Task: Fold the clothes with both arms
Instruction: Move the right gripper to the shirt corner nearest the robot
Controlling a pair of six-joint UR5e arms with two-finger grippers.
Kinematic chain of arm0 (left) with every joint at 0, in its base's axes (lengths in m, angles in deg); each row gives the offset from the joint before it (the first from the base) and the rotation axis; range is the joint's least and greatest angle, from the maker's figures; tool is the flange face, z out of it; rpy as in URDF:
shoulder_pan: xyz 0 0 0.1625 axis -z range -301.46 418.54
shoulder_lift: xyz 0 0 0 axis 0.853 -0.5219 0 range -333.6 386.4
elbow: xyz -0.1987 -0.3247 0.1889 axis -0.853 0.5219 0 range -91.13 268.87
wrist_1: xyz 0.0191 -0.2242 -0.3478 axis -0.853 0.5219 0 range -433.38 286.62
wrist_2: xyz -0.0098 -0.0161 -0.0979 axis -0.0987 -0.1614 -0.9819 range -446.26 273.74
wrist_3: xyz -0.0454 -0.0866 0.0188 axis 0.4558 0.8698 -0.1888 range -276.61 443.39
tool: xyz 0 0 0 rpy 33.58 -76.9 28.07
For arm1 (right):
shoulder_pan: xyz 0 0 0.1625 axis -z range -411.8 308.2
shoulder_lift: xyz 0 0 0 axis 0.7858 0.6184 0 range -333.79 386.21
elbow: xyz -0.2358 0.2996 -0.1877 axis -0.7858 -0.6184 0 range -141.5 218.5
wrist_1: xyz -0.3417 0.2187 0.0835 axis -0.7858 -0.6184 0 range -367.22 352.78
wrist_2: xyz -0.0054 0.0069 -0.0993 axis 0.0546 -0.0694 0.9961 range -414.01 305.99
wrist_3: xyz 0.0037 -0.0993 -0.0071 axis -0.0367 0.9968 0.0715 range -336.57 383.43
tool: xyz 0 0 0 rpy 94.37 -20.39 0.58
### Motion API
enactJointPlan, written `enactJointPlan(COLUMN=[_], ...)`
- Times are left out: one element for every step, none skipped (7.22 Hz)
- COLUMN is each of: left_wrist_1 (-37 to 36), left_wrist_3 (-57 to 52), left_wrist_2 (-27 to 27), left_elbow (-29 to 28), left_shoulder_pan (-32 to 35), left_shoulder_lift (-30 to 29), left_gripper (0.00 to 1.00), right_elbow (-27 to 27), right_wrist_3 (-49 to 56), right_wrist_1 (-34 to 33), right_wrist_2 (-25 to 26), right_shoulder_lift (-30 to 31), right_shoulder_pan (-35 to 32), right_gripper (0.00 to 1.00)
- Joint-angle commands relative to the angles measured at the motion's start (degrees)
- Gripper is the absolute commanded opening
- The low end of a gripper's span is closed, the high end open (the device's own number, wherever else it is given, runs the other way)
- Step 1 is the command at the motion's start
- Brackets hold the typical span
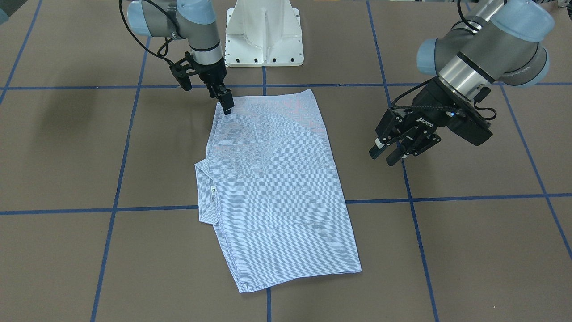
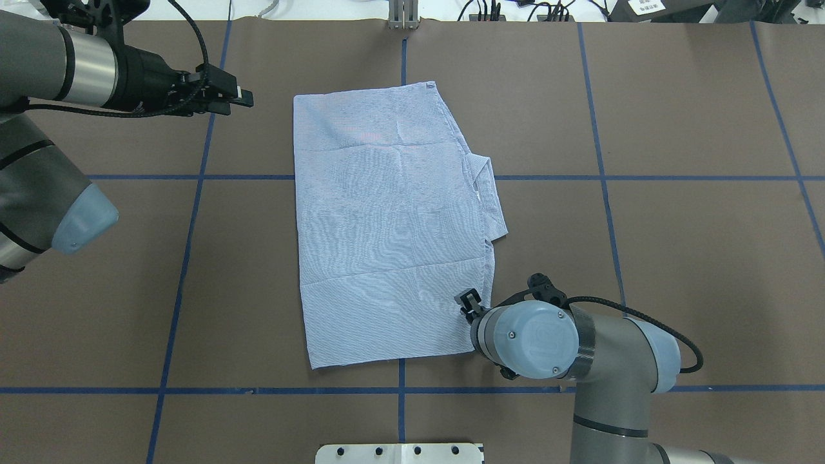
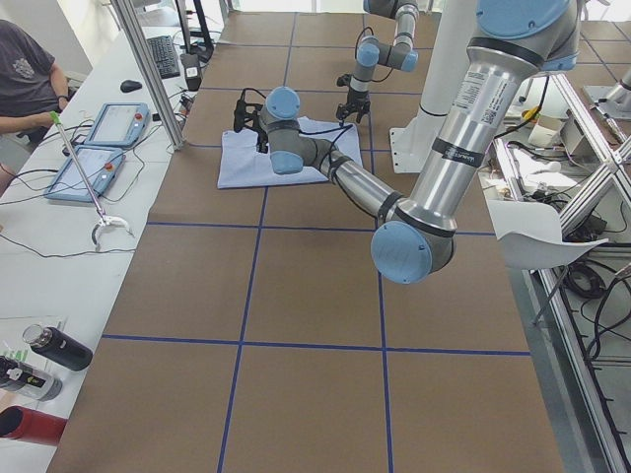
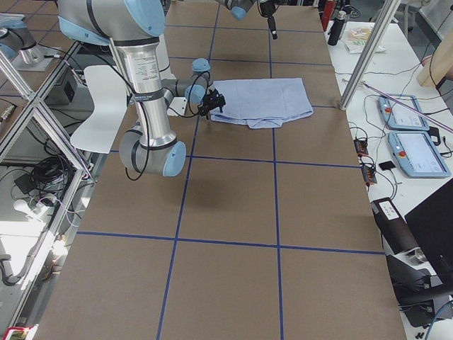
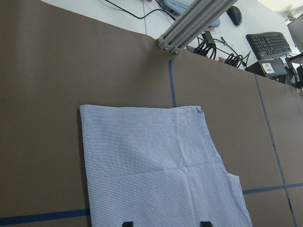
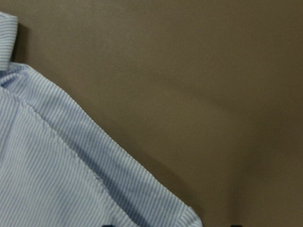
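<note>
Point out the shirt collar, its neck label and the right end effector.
shirt collar [image 1: 203, 201], exterior front-facing view, on the band jutting from the fold.
neck label [image 1: 213, 190], exterior front-facing view, middle of the white tag.
right end effector [image 1: 227, 107], exterior front-facing view, between its fingertips.

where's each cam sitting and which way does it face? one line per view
Front-facing: across the table, faces robot, steeply down; shirt, base, right gripper on view's left.
Overhead: behind robot, looks forward-down; left gripper on view's left.
Exterior left: table's end, looks along it; left arm near.
Exterior right: opposite end; right arm near.
Left wrist: above shirt, facing desk; own fingertips at bottom edge.
Right wrist: close over shirt's corner; fingertips barely show.
Shared: front-facing and overhead show whole shirt, mirrored.
</note>
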State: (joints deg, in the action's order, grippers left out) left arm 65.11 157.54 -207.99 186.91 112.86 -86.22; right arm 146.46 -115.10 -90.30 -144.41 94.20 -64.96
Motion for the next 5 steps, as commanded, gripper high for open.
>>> enactJointPlan(left_wrist_1=[-0.07,-0.07,-0.07,-0.07,-0.07], left_wrist_3=[-0.06,0.03,0.12,0.12,0.12], left_wrist_2=[0.00,0.00,0.00,0.00,0.00], left_elbow=[0.66,0.75,0.75,0.66,0.75], left_shoulder_pan=[0.00,0.00,0.00,0.00,0.00], left_shoulder_lift=[0.73,0.82,0.82,0.91,1.52], left_gripper=[0.56,0.56,0.56,0.56,0.56], right_elbow=[-0.82,-0.82,-0.56,-0.47,-0.12], right_wrist_3=[0.28,0.19,0.19,0.28,0.28], right_wrist_1=[-0.06,-0.06,-0.06,-0.15,-0.58], right_wrist_2=[0.13,0.04,0.04,-0.04,-0.39], right_shoulder_lift=[0.04,0.04,0.04,-0.05,-0.14], right_shoulder_pan=[0.68,0.68,0.51,0.50,0.07], right_gripper=[0.66,0.30,0.00,0.00,0.00])
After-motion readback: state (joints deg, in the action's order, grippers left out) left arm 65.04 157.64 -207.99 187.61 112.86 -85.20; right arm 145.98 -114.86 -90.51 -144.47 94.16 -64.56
